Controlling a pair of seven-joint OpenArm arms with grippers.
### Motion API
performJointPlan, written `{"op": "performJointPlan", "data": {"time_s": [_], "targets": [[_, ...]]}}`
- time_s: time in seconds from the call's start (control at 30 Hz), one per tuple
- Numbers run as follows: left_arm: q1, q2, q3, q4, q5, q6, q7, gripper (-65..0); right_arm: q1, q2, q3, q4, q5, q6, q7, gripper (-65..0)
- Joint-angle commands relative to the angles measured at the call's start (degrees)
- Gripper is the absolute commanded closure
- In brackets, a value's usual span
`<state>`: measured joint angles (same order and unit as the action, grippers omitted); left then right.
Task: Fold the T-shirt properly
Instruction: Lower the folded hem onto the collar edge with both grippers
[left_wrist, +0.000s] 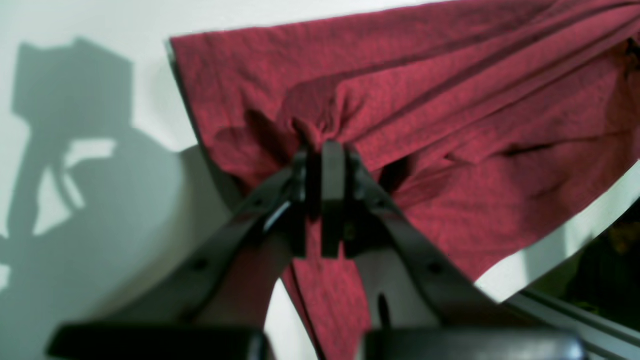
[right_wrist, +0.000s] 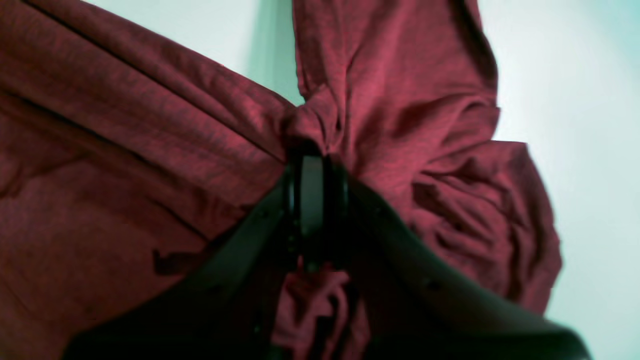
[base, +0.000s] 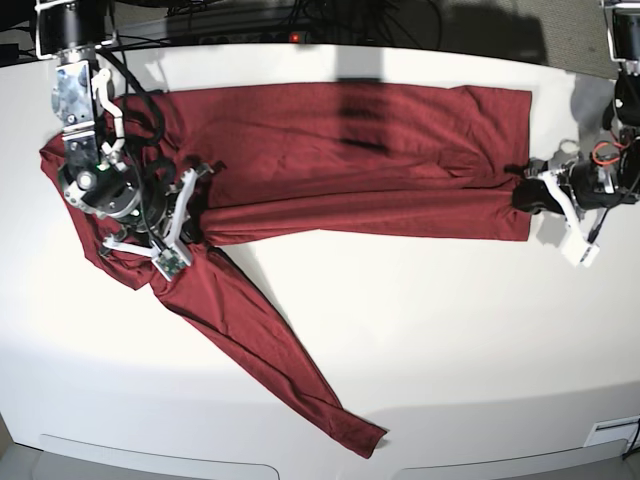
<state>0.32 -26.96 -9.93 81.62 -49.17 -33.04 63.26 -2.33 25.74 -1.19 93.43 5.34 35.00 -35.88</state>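
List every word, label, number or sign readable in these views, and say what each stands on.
None can be read.
The shirt is plain, with no print showing.
The small tag-like parts on the robot arms are too small and blurred to tell whether they carry any text.

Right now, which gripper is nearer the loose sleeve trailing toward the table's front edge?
Right. The right gripper pinches the shirt just above where that sleeve starts; the left gripper holds the far hem.

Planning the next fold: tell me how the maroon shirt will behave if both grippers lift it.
The T-shirt is probably very floppy: it bunches into tight pleats at the left gripper and the right gripper. The loose sleeve would likely dangle and drag. It seems light, since the stretched span shows only shallow creases.
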Motion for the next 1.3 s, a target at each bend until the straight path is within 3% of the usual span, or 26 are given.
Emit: {"op": "performJointPlan", "data": {"time_s": [0.0,0.1,0.8,0.83,0.93,1.0,1.1,1.27], "targets": [[-0.94,-1.16,-0.59,1.05,-0.61,0.02,-0.68,0.0,0.15,1.60,0.42,1.25,-0.15,-0.48,0.46,0.0],[-0.94,-1.14,-0.59,1.36,-1.31,0.00,-0.63,0.0,-1.03,2.71,0.42,1.86,-0.17,-0.50,0.42,0.0],[3.82,-1.16,-0.59,2.03,0.24,-0.02,0.15,0.0,-6.16,2.69,0.42,1.86,-0.20,-0.48,0.33,0.0],[3.82,-1.16,-0.59,2.03,0.24,-0.02,0.17,-2.0,-6.60,2.69,0.42,1.86,-0.22,-0.48,0.57,-1.7],[3.82,-1.16,-0.59,2.03,0.24,-0.02,0.13,-21.5,-7.72,2.69,0.42,1.81,-1.07,-0.46,2.47,-17.9],[3.82,-1.16,-0.59,2.03,0.28,-0.02,0.11,-28.2,-7.91,2.67,0.42,1.81,-2.32,-0.46,4.02,-25.8],[3.82,-1.16,-0.59,2.03,0.28,-0.02,0.11,-29.7,-7.98,2.69,0.42,1.81,-4.68,-0.48,5.97,-32.8],[3.61,-1.16,-0.59,2.03,4.94,-0.02,-3.39,-29.7,-7.80,2.69,0.42,1.84,-5.35,-0.52,7.72,-33.4]]}}
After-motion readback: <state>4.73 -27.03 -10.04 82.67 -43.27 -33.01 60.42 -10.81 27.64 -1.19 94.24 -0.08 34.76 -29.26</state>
